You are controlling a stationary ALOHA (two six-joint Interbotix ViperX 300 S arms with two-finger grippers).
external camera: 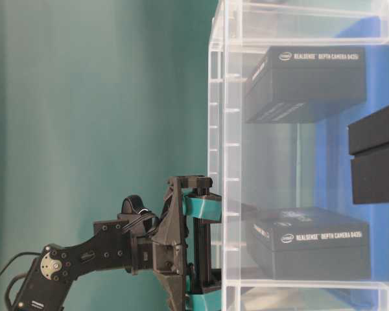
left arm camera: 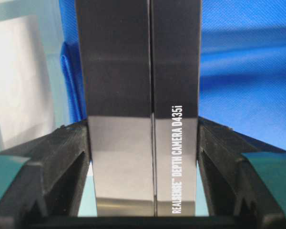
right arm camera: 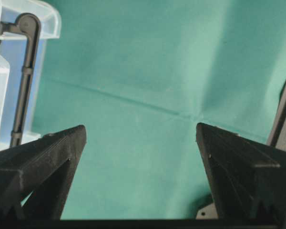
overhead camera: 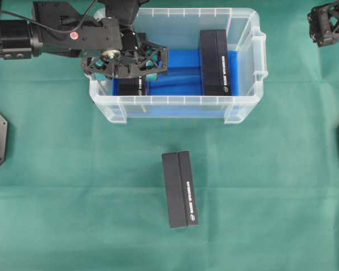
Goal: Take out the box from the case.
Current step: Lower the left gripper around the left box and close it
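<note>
standing on edge in the case (overhead camera: 246, 101); matte black box (left arm camera: 143, 95), white lettering

A clear case (overhead camera: 246, 56) with blue lining is seen holding two black boxes: one (overhead camera: 216, 62) at its right, another (left arm camera: 143, 95) at its left. A third box (overhead camera: 179, 189) lies outside.

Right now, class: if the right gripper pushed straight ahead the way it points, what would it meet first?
The right gripper stands open, with nothing between its fingers. Straight ahead lies only the green cloth, so it would probably reach that first. The case sits off to the side, though depth is hard to judge.
</note>
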